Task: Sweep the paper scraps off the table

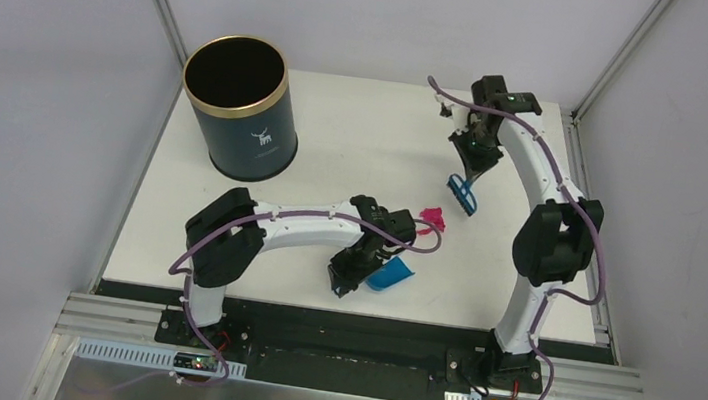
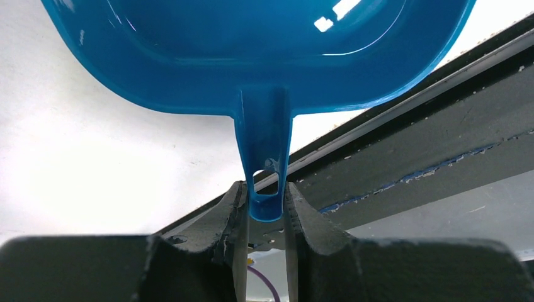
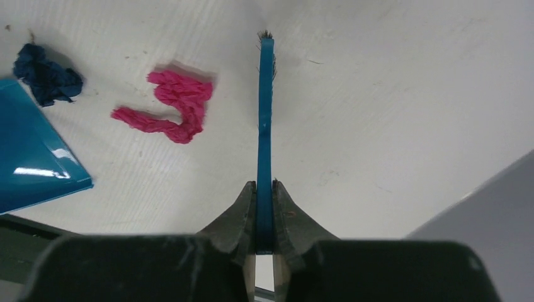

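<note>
**Bench, paper scraps, dustpan and brush: both hands occupied**

Left hand [image 2: 264,207]: closed on the short handle tab of a blue plastic dustpan [image 2: 252,50]. The tab is clamped between both fingers. The pan is held out ahead of the hand, near the front of the bench [image 1: 358,130], beside the black rail [image 2: 403,145].

Right hand [image 3: 264,189]: closed on the thin blue handle of a hand brush [image 3: 265,113], which is pinched edge-on between the fingers. The dark bristle tips are seen at the far end of the brush. In the top view the brush is held above the right middle of the bench.

Paper scraps [image 3: 170,107]: two are seen on the white surface in the right wrist view. A magenta-pink scrap, long and crumpled, lies just left of the brush and apart from it. A dark blue scrap [image 3: 47,75] lies further left, just beside the dustpan's edge. In the top view only the pink piece can be made out, between the two hands.

Bin [image 1: 240,107]: dark navy, gold-rimmed, upright at the far left of the bench, well apart from the scraps.
</note>
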Controlling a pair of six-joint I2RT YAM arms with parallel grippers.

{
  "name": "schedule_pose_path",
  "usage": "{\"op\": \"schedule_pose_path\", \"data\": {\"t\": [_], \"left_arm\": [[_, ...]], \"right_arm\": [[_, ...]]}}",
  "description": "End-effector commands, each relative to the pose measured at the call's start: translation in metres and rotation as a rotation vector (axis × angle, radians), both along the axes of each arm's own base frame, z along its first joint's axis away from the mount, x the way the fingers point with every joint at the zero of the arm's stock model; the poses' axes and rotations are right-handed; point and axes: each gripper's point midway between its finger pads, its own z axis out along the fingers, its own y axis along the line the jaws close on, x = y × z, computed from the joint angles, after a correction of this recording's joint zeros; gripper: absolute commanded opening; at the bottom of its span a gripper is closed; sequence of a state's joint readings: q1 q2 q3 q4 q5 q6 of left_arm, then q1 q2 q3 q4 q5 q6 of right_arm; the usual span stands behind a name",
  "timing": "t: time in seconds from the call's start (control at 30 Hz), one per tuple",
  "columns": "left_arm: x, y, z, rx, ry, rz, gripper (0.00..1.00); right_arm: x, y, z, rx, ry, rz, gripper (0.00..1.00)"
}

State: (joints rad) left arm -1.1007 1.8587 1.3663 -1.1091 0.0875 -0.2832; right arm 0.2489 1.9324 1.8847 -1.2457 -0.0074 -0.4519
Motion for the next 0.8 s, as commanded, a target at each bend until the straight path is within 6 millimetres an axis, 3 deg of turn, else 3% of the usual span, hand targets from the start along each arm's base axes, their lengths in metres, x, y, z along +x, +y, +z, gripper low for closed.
{"op": "schedule_pose_path", "data": {"t": [0.0, 0.1, 0.23, 0.37, 0.53, 0.63, 0.77], "left_arm": [[0.002, -0.013, 0.005, -0.019, 0.003, -0.015, 0.00], [0.006, -0.018, 0.003, -0.022, -0.001, -0.020, 0.00], [0.007, -0.024, -0.001, -0.022, 0.006, -0.022, 0.00], [0.009, -0.023, -0.001, -0.019, -0.004, -0.022, 0.00], [0.007, -0.014, 0.003, -0.018, -0.027, 0.000, 0.00], [-0.001, -0.005, 0.008, -0.029, -0.019, 0.027, 0.00], [-0.012, 0.012, 0.013, -0.031, -0.013, 0.059, 0.00]], "right_arm": [[-0.028, 0.048, -0.012, 0.098, 0.086, 0.059, 0.00], [-0.073, 0.086, -0.015, 0.211, 0.239, 0.096, 0.00], [-0.130, 0.125, 0.003, 0.374, 0.427, 0.127, 0.00], [-0.149, 0.136, 0.036, 0.500, 0.488, 0.096, 0.00], [-0.132, 0.120, 0.067, 0.572, 0.460, 0.017, 0.00], [-0.100, 0.093, 0.061, 0.418, 0.275, 0.016, 0.00], [-0.067, 0.076, 0.060, 0.306, 0.102, 0.024, 0.00]]}}
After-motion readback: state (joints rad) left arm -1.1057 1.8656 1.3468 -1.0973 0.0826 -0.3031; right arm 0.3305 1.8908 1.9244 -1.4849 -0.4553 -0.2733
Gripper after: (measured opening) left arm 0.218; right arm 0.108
